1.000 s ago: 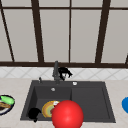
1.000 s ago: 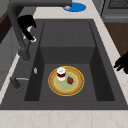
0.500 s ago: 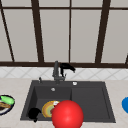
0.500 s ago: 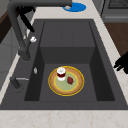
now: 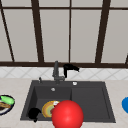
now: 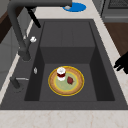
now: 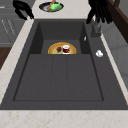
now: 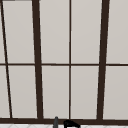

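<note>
A dark faucet (image 5: 56,73) stands at the back rim of the black sink (image 5: 90,100); its spout (image 6: 40,3) reaches out over the basin. My right hand (image 5: 70,67) hovers just right of the faucet with relaxed fingers, holding nothing; it also appears as the hand (image 7: 98,11) above the faucet base (image 7: 95,30) and low in the upper view (image 8: 71,123). My left hand (image 5: 33,113) hangs idle at the sink's front left corner. A yellow plate (image 6: 75,86) in the left basin carries a small red-and-white cup (image 6: 61,73) and a red bit (image 6: 70,80).
A big red ball (image 5: 67,115) covers part of the yellow plate in the front view. A dark plate with green food (image 5: 5,103) sits on the left counter, a blue plate (image 5: 125,105) on the right. The sink's right half is a flat drainboard (image 7: 58,77).
My right hand has drifted right and slightly up, away from the faucet. The left hand and the plate have not moved.
</note>
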Robot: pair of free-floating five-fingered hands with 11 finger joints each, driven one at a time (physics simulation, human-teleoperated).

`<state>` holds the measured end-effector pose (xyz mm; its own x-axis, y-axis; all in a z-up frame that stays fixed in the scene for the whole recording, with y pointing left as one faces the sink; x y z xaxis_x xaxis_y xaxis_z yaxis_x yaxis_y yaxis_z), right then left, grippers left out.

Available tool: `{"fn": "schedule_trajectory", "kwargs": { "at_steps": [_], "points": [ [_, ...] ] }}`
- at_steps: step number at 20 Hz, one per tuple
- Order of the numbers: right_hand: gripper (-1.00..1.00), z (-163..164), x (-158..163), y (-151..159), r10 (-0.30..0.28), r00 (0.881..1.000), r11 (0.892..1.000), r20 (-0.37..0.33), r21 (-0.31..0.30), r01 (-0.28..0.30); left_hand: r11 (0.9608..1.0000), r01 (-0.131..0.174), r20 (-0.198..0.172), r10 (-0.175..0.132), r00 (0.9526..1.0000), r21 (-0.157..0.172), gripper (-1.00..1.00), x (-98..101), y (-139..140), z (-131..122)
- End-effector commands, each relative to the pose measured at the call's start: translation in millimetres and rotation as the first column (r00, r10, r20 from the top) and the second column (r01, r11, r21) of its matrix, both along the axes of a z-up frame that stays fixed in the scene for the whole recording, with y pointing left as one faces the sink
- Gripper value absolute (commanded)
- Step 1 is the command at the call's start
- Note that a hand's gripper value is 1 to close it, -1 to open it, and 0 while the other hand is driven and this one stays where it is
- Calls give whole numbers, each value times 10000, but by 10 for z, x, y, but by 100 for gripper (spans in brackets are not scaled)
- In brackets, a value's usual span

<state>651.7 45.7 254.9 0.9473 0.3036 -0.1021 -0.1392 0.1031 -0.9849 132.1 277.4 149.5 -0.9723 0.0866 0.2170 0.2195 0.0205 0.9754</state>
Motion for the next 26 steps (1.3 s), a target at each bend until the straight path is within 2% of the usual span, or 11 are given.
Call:
{"fn": "schedule_trajectory", "kwargs": {
  "at_steps": [1, 6, 13, 14, 15, 16, 19, 21, 22, 25, 26],
  "points": [
    [-100, -43, -107, -79, 951, 9955, 9955, 1, 28, -951, 10000, 0, 0, 0, 10000, 0, 0, 0, 0, 0],
    [-100, -60, -210, -149, 1801, 9836, 9836, 44, 33, -1801, 10000, 0, 0, 0, 10000, 0, 0, 0, 0, 0],
    [-100, -128, -257, -163, 3131, 9497, 9496, 83, 131, -3132, 10000, 0, 0, 0, 10000, 0, 0, 0, 0, 0],
    [-100, -107, -258, -188, 2746, 9615, 9609, 60, 344, -2747, 10000, 0, 0, 0, 10000, 0, 0, 0, 0, 0],
    [-100, -102, -244, -169, 2460, 9693, 9691, -24, 214, -2459, 10000, 0, 0, 0, 10000, 0, 0, 0, 0, 0],
    [-100, -106, -250, -223, 2548, 9670, 9661, 43, 419, -2547, 10000, 0, 0, 0, 10000, 0, 0, 0, 0, 0],
    [-100, -112, -229, -172, 2420, 9701, 9698, 201, 259, -2425, 10000, 0, 0, 0, 10000, 0, 0, 0, 0, 0],
    [-100, -132, -237, -165, 2532, 9672, 9670, 191, 224, -2536, 10000, 0, 0, 0, 10000, 0, 0, 0, 0, 0],
    [-100, -113, -404, -218, 2767, 9608, 9605, 200, 252, -2771, 10000, 0, 0, 0, 10000, 0, 0, 0, 0, 0],
    [-100, -145, -551, -238, 3495, 9364, 9360, 327, 333, -3505, 10000, 0, 0, 0, 10000, 0, 0, 0, 0, 0],
    [-100, -150, -632, -234, 3567, 9335, 9331, 356, 348, -3579, 10000, 0, 0, 0, 10000, 0, 0, 0, 0, 0]
  ]
}}
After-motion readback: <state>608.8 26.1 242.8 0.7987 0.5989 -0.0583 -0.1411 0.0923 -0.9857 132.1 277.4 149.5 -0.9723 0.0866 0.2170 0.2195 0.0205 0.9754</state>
